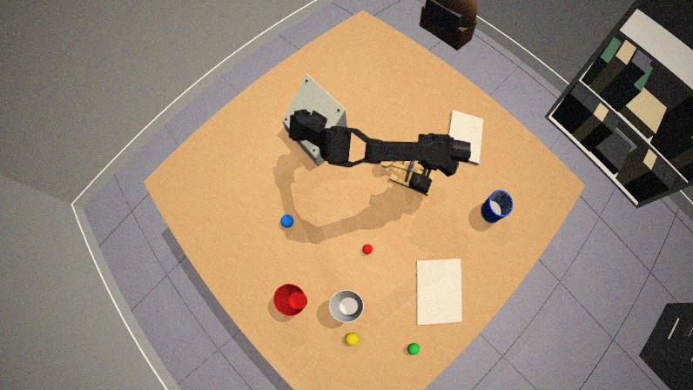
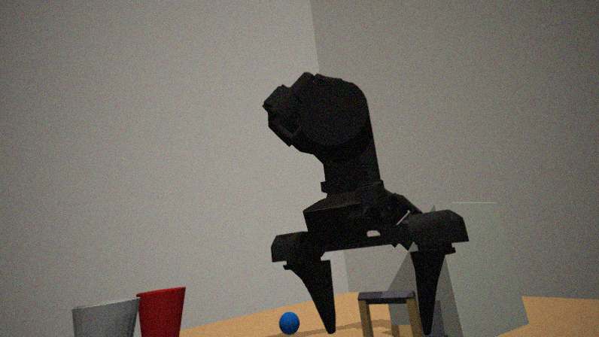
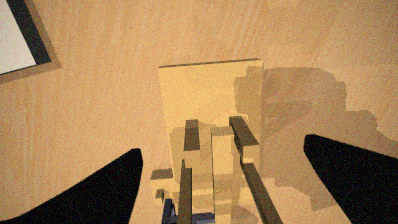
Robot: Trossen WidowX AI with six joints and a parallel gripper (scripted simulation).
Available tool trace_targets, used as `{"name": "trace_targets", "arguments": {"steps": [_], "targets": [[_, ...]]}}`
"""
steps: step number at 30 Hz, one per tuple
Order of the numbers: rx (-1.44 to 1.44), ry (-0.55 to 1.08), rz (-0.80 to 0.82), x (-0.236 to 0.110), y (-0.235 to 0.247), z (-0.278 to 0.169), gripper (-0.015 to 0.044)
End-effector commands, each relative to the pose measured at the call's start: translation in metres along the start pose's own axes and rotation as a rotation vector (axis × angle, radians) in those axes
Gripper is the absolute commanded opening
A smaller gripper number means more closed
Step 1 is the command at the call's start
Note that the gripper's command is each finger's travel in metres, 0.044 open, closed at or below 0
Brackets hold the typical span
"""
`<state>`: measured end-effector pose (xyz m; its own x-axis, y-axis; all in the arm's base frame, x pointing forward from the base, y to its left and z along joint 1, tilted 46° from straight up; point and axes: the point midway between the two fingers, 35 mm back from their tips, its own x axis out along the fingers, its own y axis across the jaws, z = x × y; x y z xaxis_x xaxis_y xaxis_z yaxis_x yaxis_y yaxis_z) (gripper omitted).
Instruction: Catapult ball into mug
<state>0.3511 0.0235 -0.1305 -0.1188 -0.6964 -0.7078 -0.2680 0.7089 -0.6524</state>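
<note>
The wooden catapult [image 1: 401, 173] [image 2: 385, 298] [image 3: 210, 95] stands on the table right of the middle, with a dark blue part at its near end in the wrist view. My gripper [image 1: 420, 183] [image 2: 377, 330] [image 3: 223, 149] is open and empty, its fingers straddling the catapult on both sides without touching it. I see no ball in the catapult. The blue mug [image 1: 496, 205] stands upright to the right of the catapult. A blue ball [image 1: 286, 220] [image 2: 289, 323], a red ball [image 1: 367, 249], a yellow ball [image 1: 351, 339] and a green ball [image 1: 413, 348] lie loose on the table.
A red cup [image 1: 290, 299] [image 2: 161, 311] and a grey cup [image 1: 346, 305] [image 2: 104, 321] stand near the front. Two white sheets [image 1: 439, 290] [image 1: 466, 126] lie flat, one also in the wrist view [image 3: 12, 35]. The arm's grey base plate [image 1: 315, 99] is at the back.
</note>
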Motion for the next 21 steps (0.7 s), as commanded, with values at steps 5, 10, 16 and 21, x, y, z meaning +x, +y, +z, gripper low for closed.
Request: {"name": "trace_targets", "arguments": {"steps": [5, 10, 16, 21], "targets": [[-0.008, 0.009, -0.006, 0.017, 0.000, -0.003, 0.0440], [-0.008, 0.009, -0.007, 0.025, 0.000, -0.003, 0.0440], [-0.008, 0.010, -0.007, 0.035, -0.001, -0.003, 0.0440], [-0.007, 0.010, -0.008, 0.043, -0.001, -0.004, 0.0440]]}}
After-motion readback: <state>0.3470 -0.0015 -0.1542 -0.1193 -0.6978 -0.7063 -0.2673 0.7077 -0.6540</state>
